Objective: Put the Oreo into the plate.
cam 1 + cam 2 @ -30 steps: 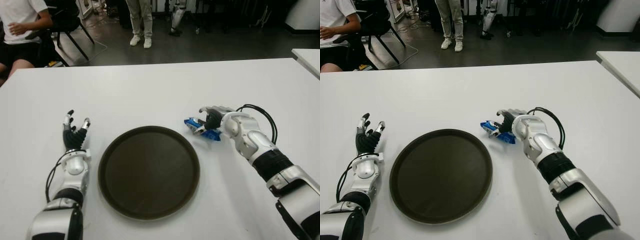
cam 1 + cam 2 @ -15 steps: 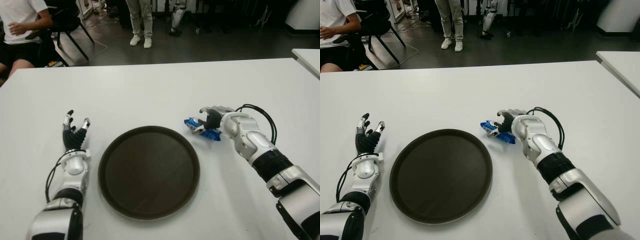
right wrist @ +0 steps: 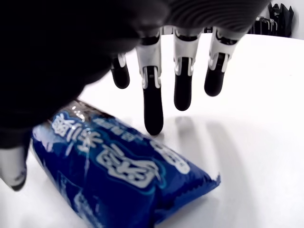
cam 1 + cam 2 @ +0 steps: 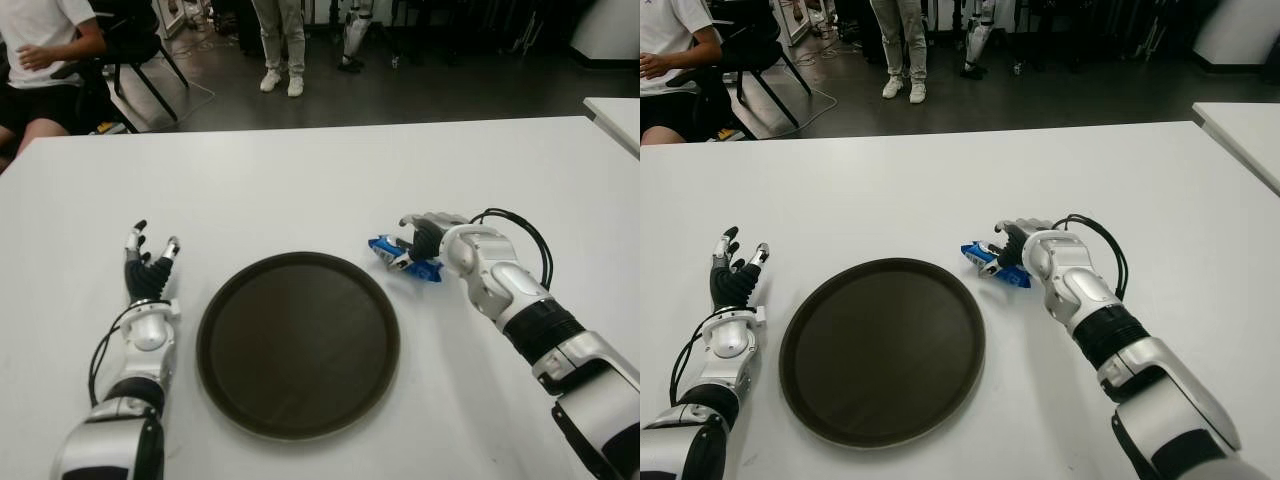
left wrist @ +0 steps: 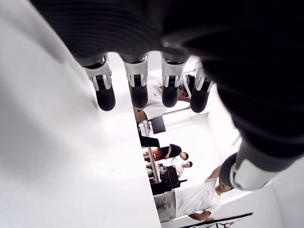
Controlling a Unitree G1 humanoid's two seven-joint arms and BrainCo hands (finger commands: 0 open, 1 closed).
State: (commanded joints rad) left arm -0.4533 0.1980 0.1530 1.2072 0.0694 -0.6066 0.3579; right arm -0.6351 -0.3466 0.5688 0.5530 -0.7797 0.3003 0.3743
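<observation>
While the Oreo [image 3: 114, 171] lay on the table [image 4: 320, 180] just right of the plate [image 4: 298, 342], the right hand [image 4: 425, 240] arched over it, fingers [image 3: 152, 104] spread, not yet gripping, apparently readying a grasp. The left hand [image 4: 148, 272] lay idle left of the plate, fingers extended and empty

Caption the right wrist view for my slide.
Right hand open over the blue Oreo pack on the white table.

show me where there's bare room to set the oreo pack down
The round dark brown plate is bare. White table beyond it and between it and the left hand is free. Crowded only where the right hand covers the blue Oreo pack.
</observation>
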